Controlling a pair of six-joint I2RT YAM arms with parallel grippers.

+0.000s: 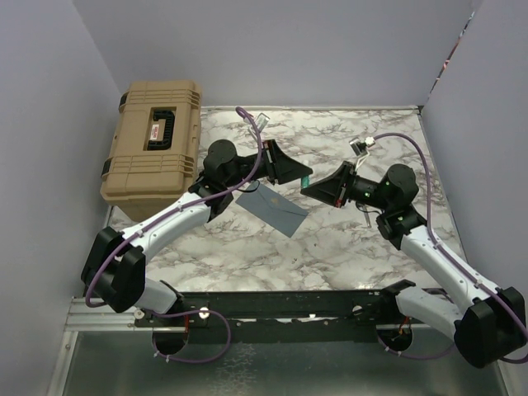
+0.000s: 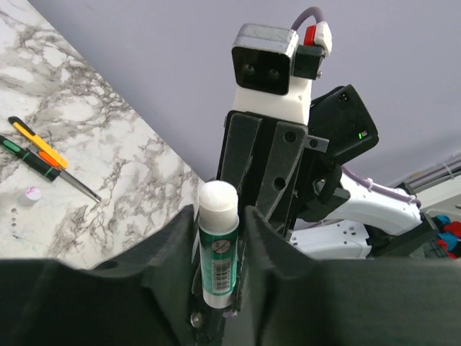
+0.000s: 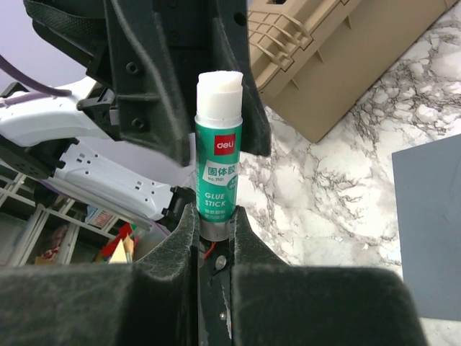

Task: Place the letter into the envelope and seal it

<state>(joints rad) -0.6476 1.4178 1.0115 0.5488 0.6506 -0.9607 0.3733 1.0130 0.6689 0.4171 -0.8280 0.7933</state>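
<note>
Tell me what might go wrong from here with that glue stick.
1. The glue stick sits off the table between the fingers of both the left gripper and the right gripper. A mistimed release or opposing pulls may drop or twist it.
2. Its white tip looks capped in the left wrist view, but it may smear the fingers if the cap comes off.
3. The envelope lies loose right by the left arm, which may drag it.

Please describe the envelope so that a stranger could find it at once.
On the marbled table, look near the middle, beside the left arm's wrist. The flat slate-blue paper envelope lies there; the neighbouring hard case is tan and bulky.
</note>
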